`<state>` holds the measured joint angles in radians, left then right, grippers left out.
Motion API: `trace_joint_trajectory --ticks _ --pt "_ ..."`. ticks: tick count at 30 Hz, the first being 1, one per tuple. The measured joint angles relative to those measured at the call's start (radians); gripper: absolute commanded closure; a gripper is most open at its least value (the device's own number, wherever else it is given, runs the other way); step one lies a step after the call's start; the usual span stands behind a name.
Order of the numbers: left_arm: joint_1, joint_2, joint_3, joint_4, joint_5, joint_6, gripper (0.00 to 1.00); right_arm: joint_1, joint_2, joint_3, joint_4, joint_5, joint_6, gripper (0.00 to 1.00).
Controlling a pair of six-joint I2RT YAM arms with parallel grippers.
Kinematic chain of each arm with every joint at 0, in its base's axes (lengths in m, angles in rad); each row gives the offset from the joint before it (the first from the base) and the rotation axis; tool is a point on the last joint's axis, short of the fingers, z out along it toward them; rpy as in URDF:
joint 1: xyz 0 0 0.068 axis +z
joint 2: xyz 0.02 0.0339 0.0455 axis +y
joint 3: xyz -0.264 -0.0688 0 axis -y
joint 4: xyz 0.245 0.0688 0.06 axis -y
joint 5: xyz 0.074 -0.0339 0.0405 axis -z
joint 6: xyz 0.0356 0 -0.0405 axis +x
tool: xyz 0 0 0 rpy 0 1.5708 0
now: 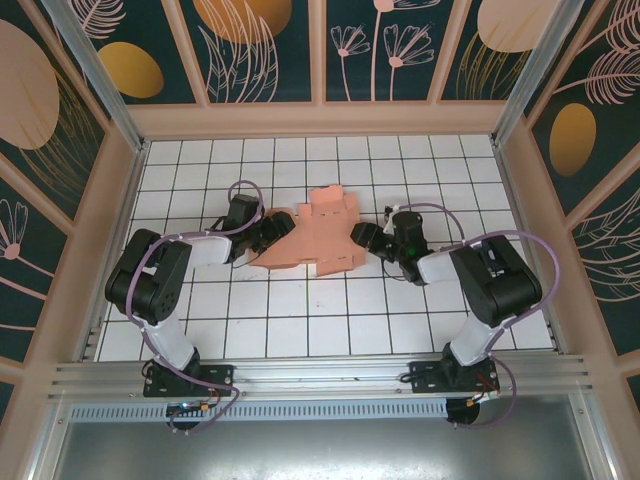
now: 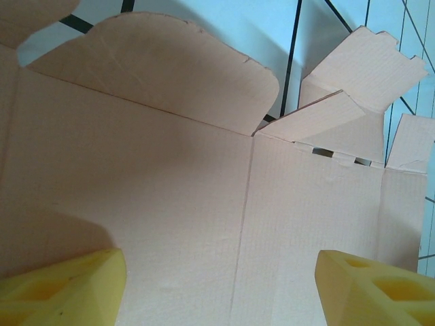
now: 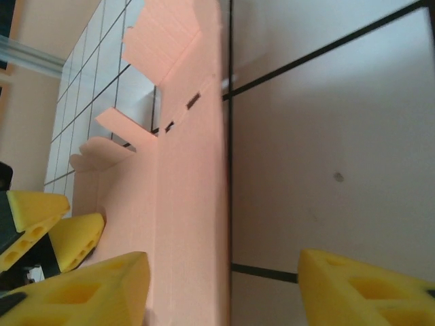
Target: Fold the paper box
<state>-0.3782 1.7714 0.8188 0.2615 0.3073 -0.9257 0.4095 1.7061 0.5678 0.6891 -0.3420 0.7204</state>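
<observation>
Cardboard sheet [image 1: 322, 232] lies central on the table [image 1: 250, 335], the left claw [image 1: 268, 233] at its nine o'clock edge, the right claw [image 1: 365, 238] at three, both apart. Best pinch squarely and fold along the creases.

White tiled floor [image 1: 300, 330] w/ black grid; dark floral wall panels [image 1: 265, 50] (peach-framed), even light.

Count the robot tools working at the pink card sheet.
2. The left tool is at the left edge of the paper box. The right tool is at its right edge. Both have their fingers apart.
</observation>
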Motion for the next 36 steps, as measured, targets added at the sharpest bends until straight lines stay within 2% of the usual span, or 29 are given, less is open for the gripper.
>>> trace_joint_trajectory --ticks 6,7,12,18,23,27,32,36 --pt "0.0 0.0 0.0 0.0 0.0 0.001 0.25 0.01 0.021 0.016 0.039 0.008 0.003 0.9" --pt "0.0 0.0 0.0 0.0 0.0 0.001 0.25 0.01 0.026 0.017 0.042 0.007 0.002 1.0" --pt "-0.001 -0.002 0.003 -0.006 -0.001 0.009 0.23 0.008 0.051 0.017 0.049 0.014 0.014 1.0" --pt "-0.004 -0.012 0.014 -0.014 -0.003 0.038 0.02 0.004 0.058 0.017 0.086 0.002 0.012 1.0" --pt "-0.008 -0.031 0.016 -0.048 -0.029 0.071 0.01 -0.023 0.046 0.017 0.056 -0.026 -0.045 1.0" --pt "-0.008 -0.057 0.029 -0.08 -0.054 0.114 0.01 -0.061 0.012 0.039 -0.042 -0.045 -0.141 1.0" --pt "-0.008 -0.085 0.074 -0.095 -0.077 0.192 0.01 -0.069 -0.035 0.124 -0.232 -0.045 -0.349 1.0" --pt "-0.008 -0.082 0.151 -0.129 -0.08 0.238 0.01 -0.069 -0.076 0.179 -0.372 0.009 -0.5 1.0"
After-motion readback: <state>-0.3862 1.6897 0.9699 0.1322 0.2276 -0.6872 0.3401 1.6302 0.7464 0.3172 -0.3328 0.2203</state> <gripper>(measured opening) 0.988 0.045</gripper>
